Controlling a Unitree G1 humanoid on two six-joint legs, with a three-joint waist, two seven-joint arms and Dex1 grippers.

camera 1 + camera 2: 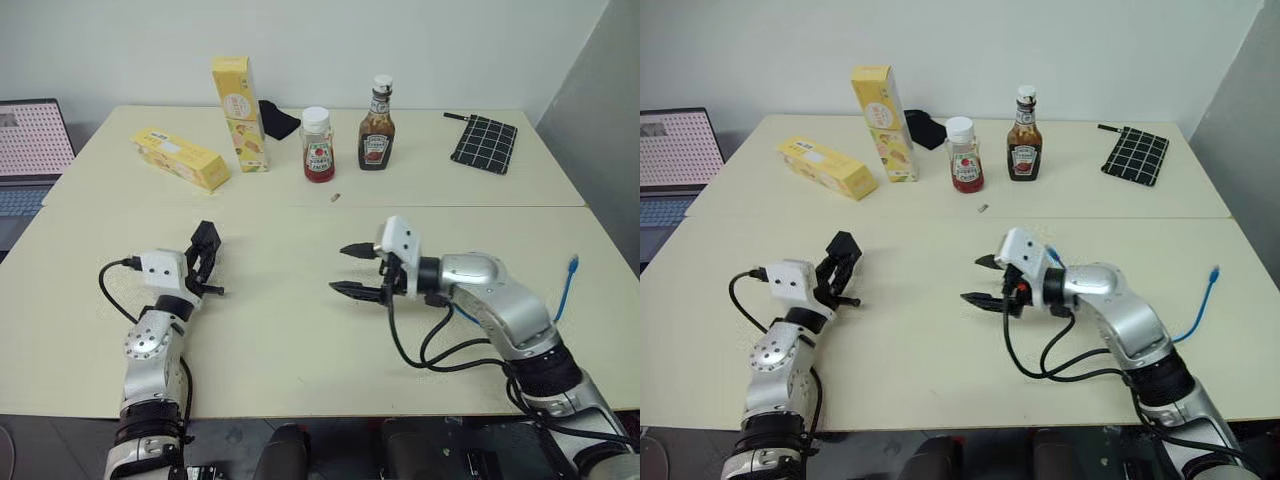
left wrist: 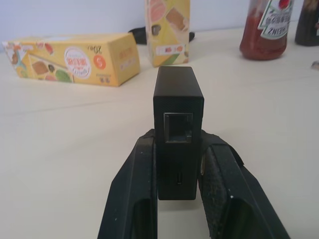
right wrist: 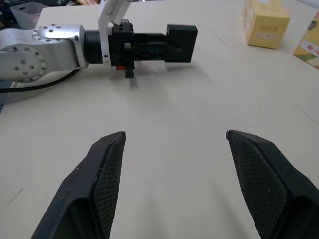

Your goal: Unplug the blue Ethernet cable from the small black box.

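My left gripper (image 1: 205,255) is shut on the small black box (image 1: 207,240), holding it just above the table at the left. The box (image 2: 178,99) sits upright between the two fingers (image 2: 134,189), and its square port faces the wrist camera with nothing in it. The blue Ethernet cable (image 1: 568,290) lies loose at the table's right side, behind my right arm, with one plug end (image 1: 1213,272) free. My right gripper (image 1: 340,269) hovers mid-table, pointing left at the box (image 3: 182,43), open with nothing between its fingers (image 3: 107,174).
Along the far side stand an upright yellow carton (image 1: 238,112), a lying yellow carton (image 1: 180,158), a ketchup bottle (image 1: 318,145) and a brown sauce bottle (image 1: 377,125). A black grid pouch (image 1: 484,142) lies far right, a laptop (image 1: 30,150) at left, a small scrap (image 1: 336,197) mid-table.
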